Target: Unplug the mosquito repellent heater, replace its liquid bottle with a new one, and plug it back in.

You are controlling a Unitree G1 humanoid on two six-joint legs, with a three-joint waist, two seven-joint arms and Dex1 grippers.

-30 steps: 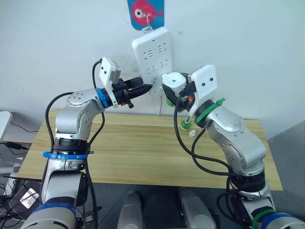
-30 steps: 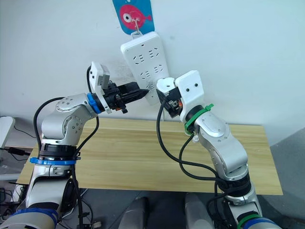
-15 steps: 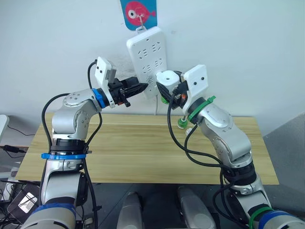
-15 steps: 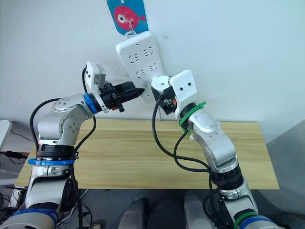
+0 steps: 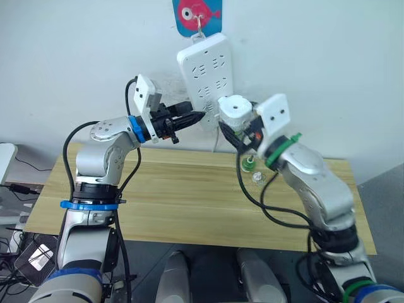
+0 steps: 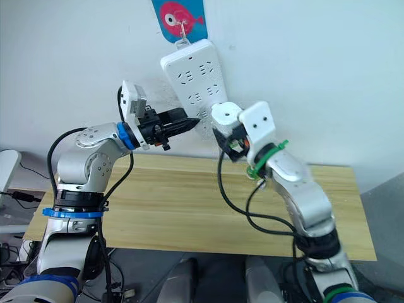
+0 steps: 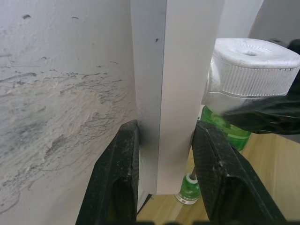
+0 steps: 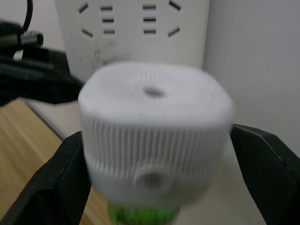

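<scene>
The mosquito repellent heater (image 5: 233,108), a ribbed white unit with a green liquid bottle (image 7: 226,132) under it, is held in my right gripper (image 8: 154,154), which is shut on its sides. It hangs just off the lower right corner of the white power strip (image 5: 204,69) on the wall. Its prongs are hidden. My left gripper (image 5: 197,116) is shut on the strip's lower end, with one black finger (image 7: 117,178) on each side of it. Another green bottle (image 5: 247,164) stands on the table below the heater.
The power strip hangs tilted from a hook on a blue fish sticker (image 5: 198,12). A wooden table (image 5: 158,196) stands against the white wall. Beside the standing bottle lies a small clear piece (image 5: 257,178). A cable runs down the wall behind the heater.
The whole picture has shifted, so the camera moved. My right forearm now sits lower and further right, with the heater still close to the strip's lower corner. The left gripper keeps its hold.
</scene>
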